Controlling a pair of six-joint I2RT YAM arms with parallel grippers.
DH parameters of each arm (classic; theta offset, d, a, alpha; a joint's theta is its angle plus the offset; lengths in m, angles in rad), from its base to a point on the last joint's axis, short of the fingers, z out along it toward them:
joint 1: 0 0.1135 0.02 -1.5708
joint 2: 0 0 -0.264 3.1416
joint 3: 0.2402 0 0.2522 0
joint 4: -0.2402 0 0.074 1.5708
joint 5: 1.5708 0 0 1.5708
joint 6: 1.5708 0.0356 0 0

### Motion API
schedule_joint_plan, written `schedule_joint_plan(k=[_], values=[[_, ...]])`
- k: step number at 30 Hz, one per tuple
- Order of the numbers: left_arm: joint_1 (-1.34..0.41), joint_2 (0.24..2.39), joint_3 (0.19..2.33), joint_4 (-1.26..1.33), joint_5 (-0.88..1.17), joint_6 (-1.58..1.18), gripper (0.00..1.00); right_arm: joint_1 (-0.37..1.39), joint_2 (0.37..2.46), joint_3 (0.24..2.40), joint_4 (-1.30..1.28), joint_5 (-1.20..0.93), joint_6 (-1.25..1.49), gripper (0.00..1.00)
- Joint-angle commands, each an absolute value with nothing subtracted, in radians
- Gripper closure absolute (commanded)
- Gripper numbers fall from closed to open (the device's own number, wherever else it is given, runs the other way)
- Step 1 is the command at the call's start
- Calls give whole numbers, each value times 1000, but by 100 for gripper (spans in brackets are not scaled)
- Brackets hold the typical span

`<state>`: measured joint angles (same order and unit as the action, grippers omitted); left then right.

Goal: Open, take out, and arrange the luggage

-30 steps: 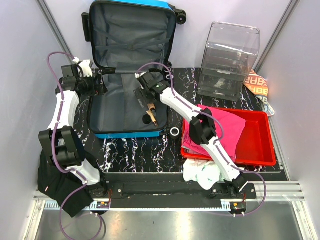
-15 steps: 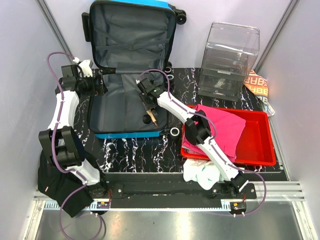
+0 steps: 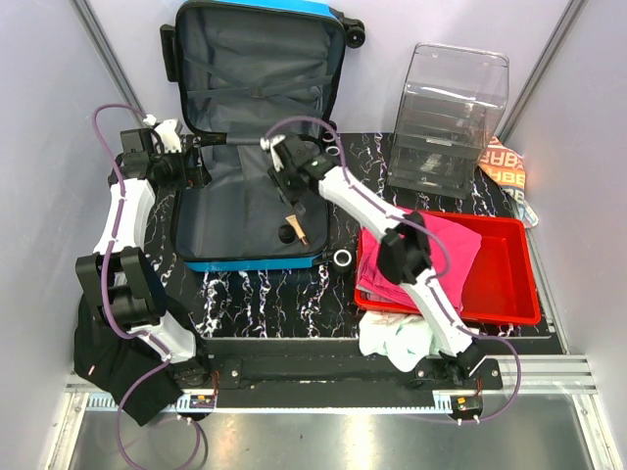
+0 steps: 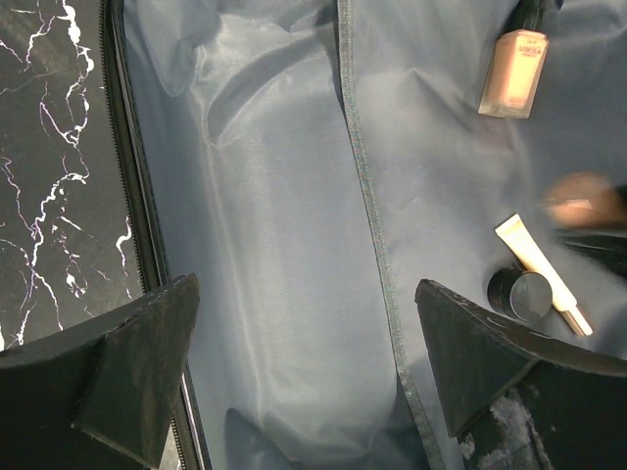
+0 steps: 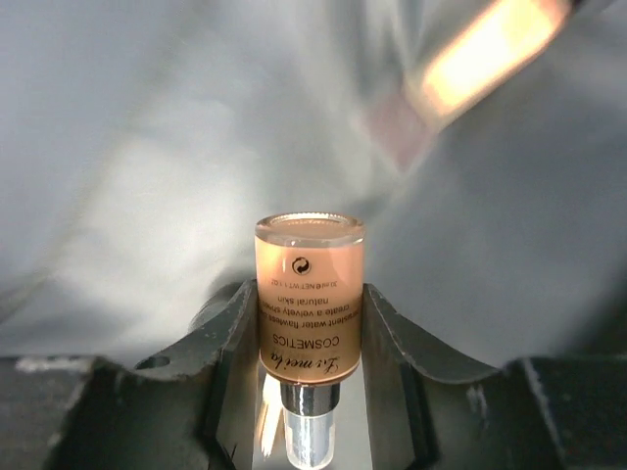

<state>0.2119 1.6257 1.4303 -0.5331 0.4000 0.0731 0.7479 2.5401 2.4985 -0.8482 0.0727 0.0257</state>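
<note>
Where the luggage (image 3: 245,211) lies: back-left part of the desk (image 3: 274,294), base flat, lid propped upright behind it, grey lining exposed.
Left gripper (image 4: 313,377): jaws spread wide, holding nothing, over the lining beside the case's left rim.
Right gripper (image 5: 309,328): clamped on a peach cosmetics bottle (image 5: 309,284), over the lining.
Loose in the base: foundation bottle (image 4: 512,70), cream tube (image 4: 542,259), dark round jar (image 4: 519,294).
Right of the luggage: red tray (image 3: 509,279) containing pink cloth (image 3: 446,245).
</note>
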Motion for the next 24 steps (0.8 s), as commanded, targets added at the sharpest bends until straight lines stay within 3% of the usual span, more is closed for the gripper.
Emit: schedule_joint_plan(k=[1,11,17,24], values=[[218,1583,1434,-512,431,72,4,712,2225,2477,-715,-38,-149,100],[219,1586,1433,-511,442,74,4,287,2007,2198,-704,-233,-558,100],[219,1585,1433,-512,434,75,4,154,1930,1899,-605,-244,-934,100],[218,1592,1434,-511,433,74,4,92,1962,1809,-563,-232,-1100,95]])
